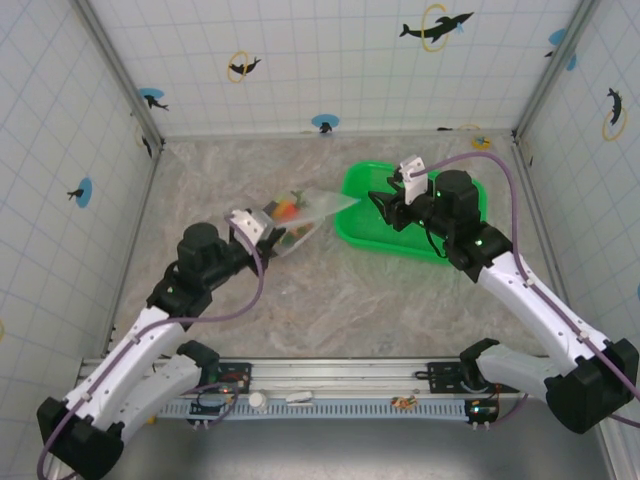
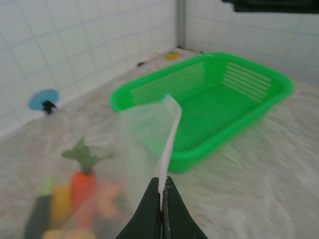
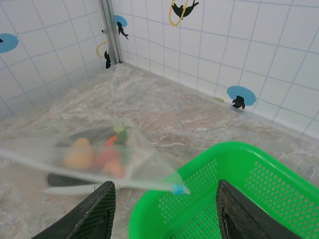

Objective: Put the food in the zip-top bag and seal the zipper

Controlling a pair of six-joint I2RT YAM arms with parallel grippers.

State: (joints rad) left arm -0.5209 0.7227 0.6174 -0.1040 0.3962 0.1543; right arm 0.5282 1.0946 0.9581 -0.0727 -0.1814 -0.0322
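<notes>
My left gripper (image 1: 266, 228) is clamped on the bag (image 1: 305, 212) at center table (image 1: 300, 300); in the left wrist view its fingers (image 2: 162, 194) pinch tight on the pale zipper (image 2: 169, 134), which runs up and away from them toward the basket (image 2: 199, 154). The food (image 1: 287, 212) sits bunched inside the bag at the end near that gripper; a carrot (image 2: 82, 181) with green leaves shows through the plastic, the other pieces blurred beside it. My right gripper (image 1: 385, 205) hangs over the left part of the green basket (image 1: 350, 235) at right, jaws standing wide and holding nothing. In the right wrist view its two fingers (image 3: 94, 214) flank the bag's pointed corner, where a small blue tab (image 3: 178, 189) reaches over the basket's rim (image 3: 149, 219), touching neither finger.
</notes>
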